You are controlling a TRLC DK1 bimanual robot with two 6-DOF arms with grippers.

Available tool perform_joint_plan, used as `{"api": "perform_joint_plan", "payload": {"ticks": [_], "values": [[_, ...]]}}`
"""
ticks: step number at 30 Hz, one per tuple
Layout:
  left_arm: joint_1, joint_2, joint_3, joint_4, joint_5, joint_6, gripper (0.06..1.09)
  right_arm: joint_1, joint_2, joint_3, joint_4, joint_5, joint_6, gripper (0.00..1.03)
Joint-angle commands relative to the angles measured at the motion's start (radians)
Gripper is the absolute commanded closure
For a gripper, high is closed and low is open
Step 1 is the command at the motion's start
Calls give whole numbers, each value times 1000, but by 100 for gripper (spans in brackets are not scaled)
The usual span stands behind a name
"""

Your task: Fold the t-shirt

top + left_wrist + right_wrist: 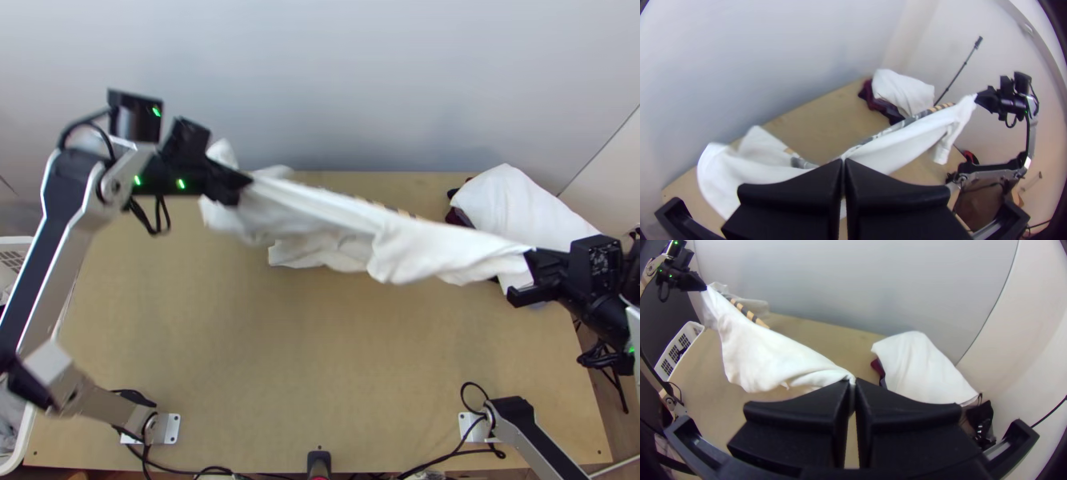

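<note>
left arm [50, 264]: silver-grey links, long black inlay, black joints | right arm [531, 438]: silver-grey link, black joint | both: looping black cables [474, 384], small green lights [182, 184], pale rectangular base plates [170, 428] | left gripper [245, 189], right gripper [534, 262]: black, with broad, flat fingers [791, 191] that taper outward

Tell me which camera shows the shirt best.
The top view: the shirt spans between the left tool and right tool. The left wrist view shows more pattern, but fingers hide its middle; the right wrist view shows it slanting away.
</note>
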Motion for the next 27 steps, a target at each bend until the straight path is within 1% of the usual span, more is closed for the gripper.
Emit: {"api": "perform_joint_plan", "payload": {"ticks": [1, 3, 4, 6, 7, 8, 11, 13, 17, 18, 19, 20, 22, 25, 27], "values": [[-287, -169, -375, 116, -26, 0, 98, 12, -45, -156, -87, -38, 25, 100], [-373, -165, -476, 169, -34, -2, 96, -11, -87, -252, -89, -38, 21, 100], [-413, -161, -518, 196, -35, -12, 86, -31, -97, -294, -92, -38, 21, 100], [-491, -149, -576, 241, -84, -28, 44, -60, -113, -357, -104, -38, 6, 100], [-523, -142, -600, 261, -103, -29, 26, -77, -119, -381, -104, -37, -2, 100], [-548, -139, -622, 274, -124, -29, 11, -98, -123, -398, -104, -38, -8, 100], [-586, -129, -654, 284, -130, -28, 10, -149, -126, -432, -104, -38, -35, 100], [-588, -135, -662, 270, -132, -3, 10, -164, -126, -444, -99, -38, -49, 100], [-509, -147, -660, 182, -147, 130, 10, -172, -128, -459, -87, -38, -49, 100], [-488, -147, -671, 146, -178, 181, 10, -176, -126, -464, -84, -38, -49, 100], [-473, -149, -693, 109, -227, 235, 11, -185, -126, -469, -78, -38, -49, 100], [-447, -155, -717, 83, -261, 267, 11, -195, -126, -475, -72, -38, -51, 100], [-367, -184, -780, 74, -264, 296, 11, -233, -126, -490, -56, -35, -66, 100], [-236, -236, -864, 77, -264, 359, 11, -334, -125, -519, -43, -37, -118, 100], [-180, -262, -916, 75, -265, 394, 11, -362, -125, -538, -43, -37, -135, 100]]}}
